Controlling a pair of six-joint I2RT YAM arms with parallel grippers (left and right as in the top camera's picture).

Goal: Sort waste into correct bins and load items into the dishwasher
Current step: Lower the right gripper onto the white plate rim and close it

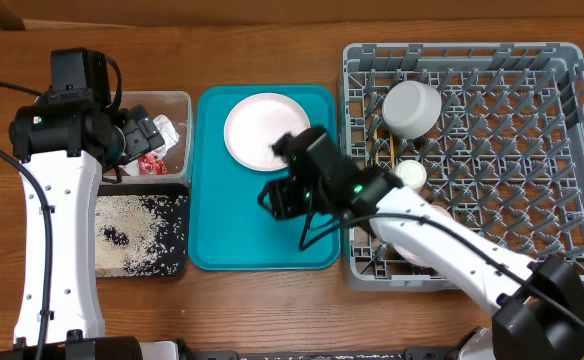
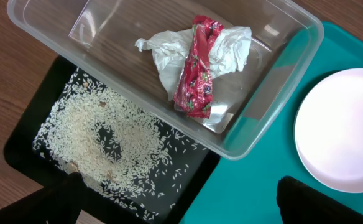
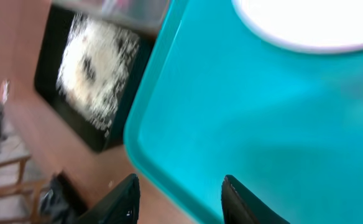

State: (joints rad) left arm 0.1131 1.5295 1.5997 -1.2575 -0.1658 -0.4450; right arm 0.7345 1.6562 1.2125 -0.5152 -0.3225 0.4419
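Observation:
The clear tub [image 1: 177,100] holds the crumpled napkin [image 2: 169,53] and the red-and-white wrapper [image 2: 197,68]. The black tray [image 1: 142,268] in front of it holds scattered rice [image 2: 101,137]. The white plate [image 1: 265,130] lies at the back of the teal tray [image 1: 262,235]. My left gripper [image 2: 181,208] hangs open and empty above the tub and black tray; it also shows in the overhead view [image 1: 140,135]. My right gripper [image 3: 181,202] is open and empty over the teal tray's middle, also seen from overhead [image 1: 277,195]. The pink dish is partly visible in the rack, under my right arm.
The grey dish rack [image 1: 562,60] fills the right side and holds the pale grey bowl [image 1: 412,108], the small white cup [image 1: 409,175] and thin chopsticks [image 1: 396,150]. My right arm reaches across the rack's front-left corner. Bare wood lies in front of the trays.

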